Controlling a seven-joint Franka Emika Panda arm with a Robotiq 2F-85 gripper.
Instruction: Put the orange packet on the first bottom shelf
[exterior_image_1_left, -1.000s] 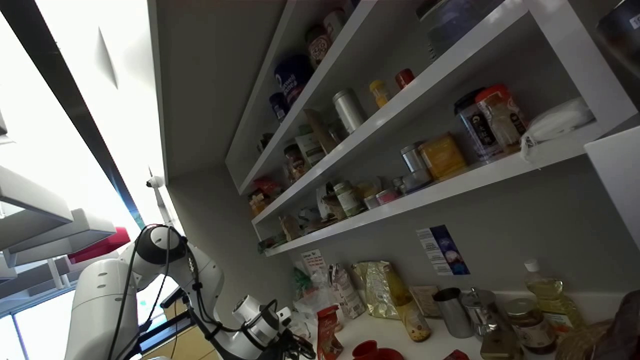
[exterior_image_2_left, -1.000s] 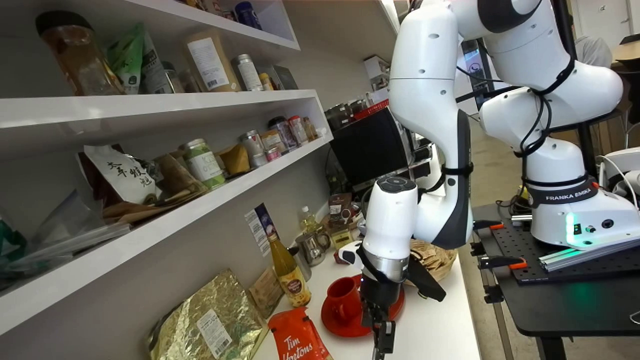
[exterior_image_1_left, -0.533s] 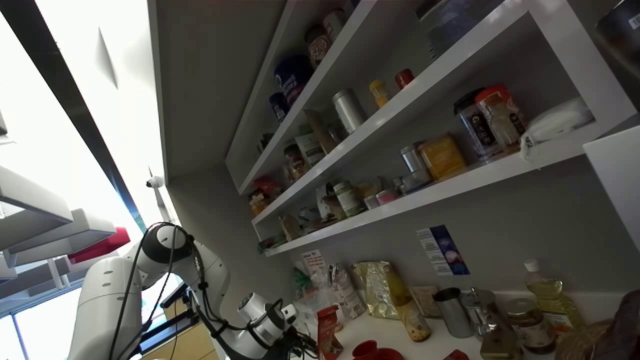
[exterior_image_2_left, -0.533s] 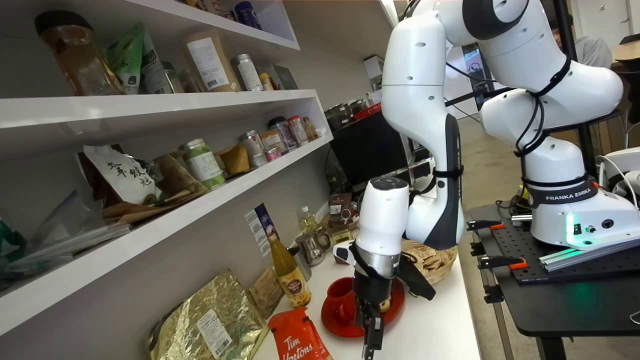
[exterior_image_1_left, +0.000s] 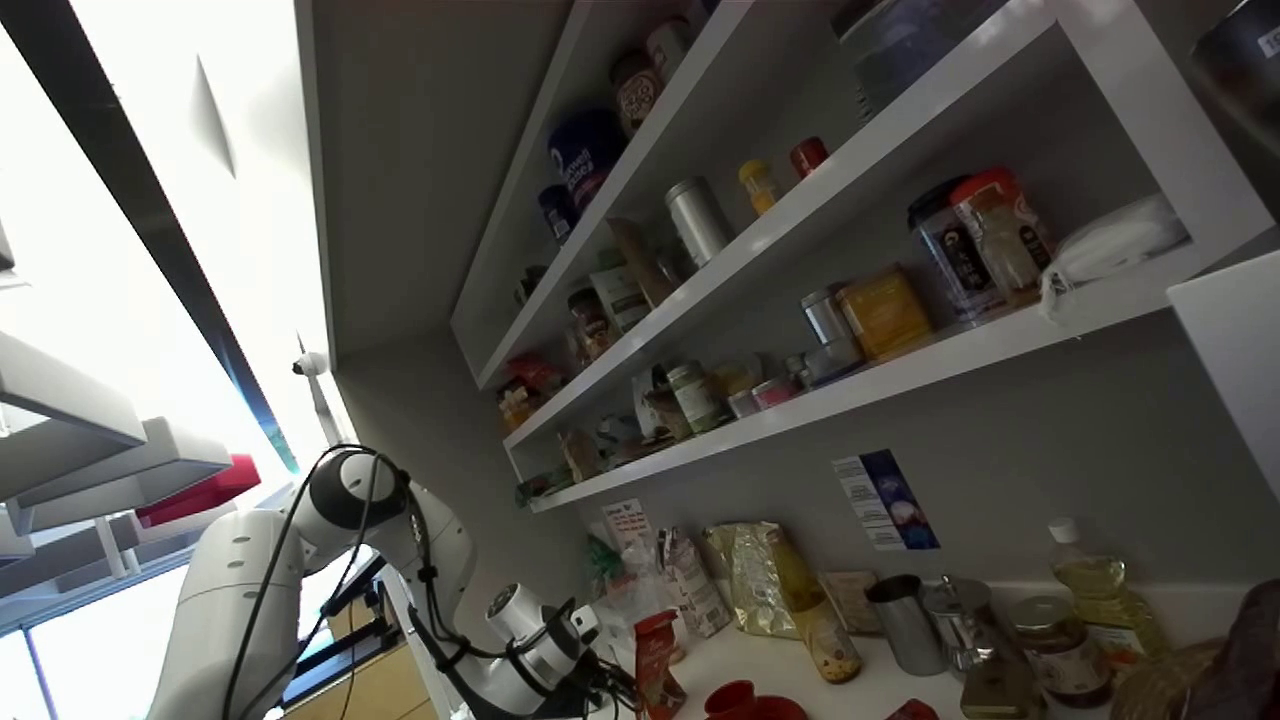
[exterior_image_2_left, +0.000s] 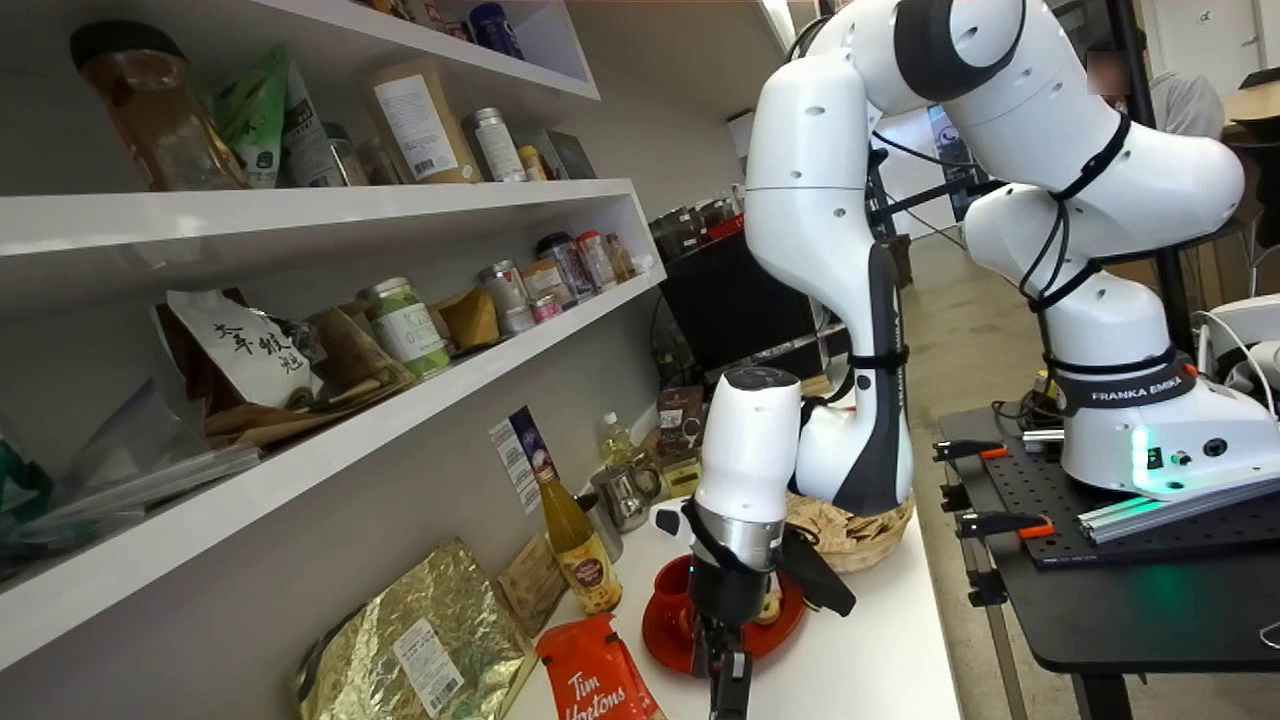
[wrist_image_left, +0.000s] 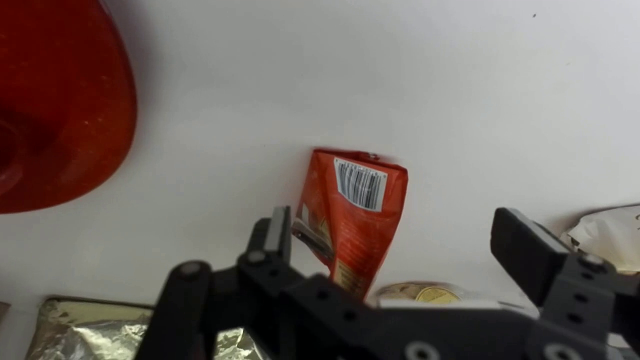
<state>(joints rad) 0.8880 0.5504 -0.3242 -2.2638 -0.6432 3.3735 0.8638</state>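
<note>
The two fingers (wrist_image_left: 277, 235) of the gripper (wrist_image_left: 392, 220) are held wide apart, with the orange packet (wrist_image_left: 367, 225) seen between them in the wrist view — closer to one finger than to the other. In both exterior views the packet is shown standing on the white counter (exterior_image_2_left: 870, 660), near a gold foil bag (exterior_image_2_left: 430, 600) and a red plate (exterior_image_2_left: 668, 655). Higher up — on the first bottom shelf (exterior_image_2_left: 330, 452) — a green-labelled jar (exterior_image_2_left: 408, 330) and a white printed bag (exterior_image_2_left: 240, 350) are seen.

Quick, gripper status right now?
Gripper: open, jaws wide apart, nothing held; in the wrist view the orange packet shows in the gap.
</note>
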